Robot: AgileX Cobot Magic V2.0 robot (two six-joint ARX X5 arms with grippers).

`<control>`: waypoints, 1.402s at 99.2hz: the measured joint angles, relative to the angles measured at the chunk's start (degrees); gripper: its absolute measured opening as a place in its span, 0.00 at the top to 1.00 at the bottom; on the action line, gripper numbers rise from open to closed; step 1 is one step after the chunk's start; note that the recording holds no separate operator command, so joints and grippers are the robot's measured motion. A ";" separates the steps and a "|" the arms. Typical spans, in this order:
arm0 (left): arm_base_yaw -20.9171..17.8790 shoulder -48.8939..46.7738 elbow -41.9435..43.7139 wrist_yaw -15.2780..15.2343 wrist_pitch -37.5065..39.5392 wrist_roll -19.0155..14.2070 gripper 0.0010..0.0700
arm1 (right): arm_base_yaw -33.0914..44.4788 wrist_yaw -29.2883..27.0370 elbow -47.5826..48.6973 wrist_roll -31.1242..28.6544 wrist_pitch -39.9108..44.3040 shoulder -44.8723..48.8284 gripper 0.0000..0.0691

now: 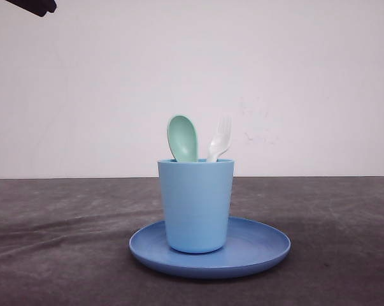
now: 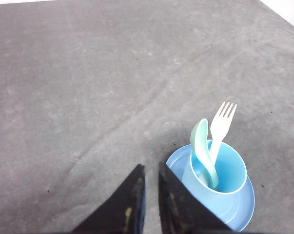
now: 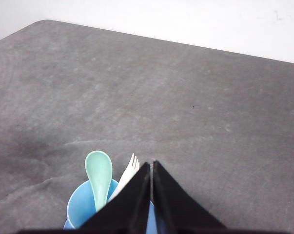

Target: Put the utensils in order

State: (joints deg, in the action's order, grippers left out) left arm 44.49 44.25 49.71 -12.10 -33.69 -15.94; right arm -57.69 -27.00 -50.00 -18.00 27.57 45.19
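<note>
Right now the plate [image 1: 262, 248] sits at the near part of the counter [image 1: 51, 242], and the cup [image 1: 196, 204] stands on it. Both utensils stand in the cup, heads up: the spoon [image 1: 183, 138] on the left, the fork [image 1: 220, 140] just beside it. They look light, thin, stiff and a bit slippery, so a soft pinch just under each head seems best. Each gripper hangs above, empty: the left gripper [image 2: 149, 171] fully closed, the right gripper [image 3: 151, 168] closed tight.
</note>
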 joint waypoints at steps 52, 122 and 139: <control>0.00 -0.02 0.00 0.00 -0.39 0.00 0.98 | 0.00 0.00 0.00 0.02 -0.90 0.00 0.99; -18.10 -6.91 -5.73 -4.46 6.01 11.08 0.98 | 0.00 0.00 0.00 0.02 -0.92 0.00 0.99; -26.99 -14.25 -15.17 -4.46 11.78 11.87 0.98 | 0.00 0.00 0.00 0.02 -0.92 0.00 0.99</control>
State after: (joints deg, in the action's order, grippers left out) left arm 17.50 30.00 34.54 -16.56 -21.91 -4.08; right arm -57.69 -27.00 -50.00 -17.98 26.65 45.19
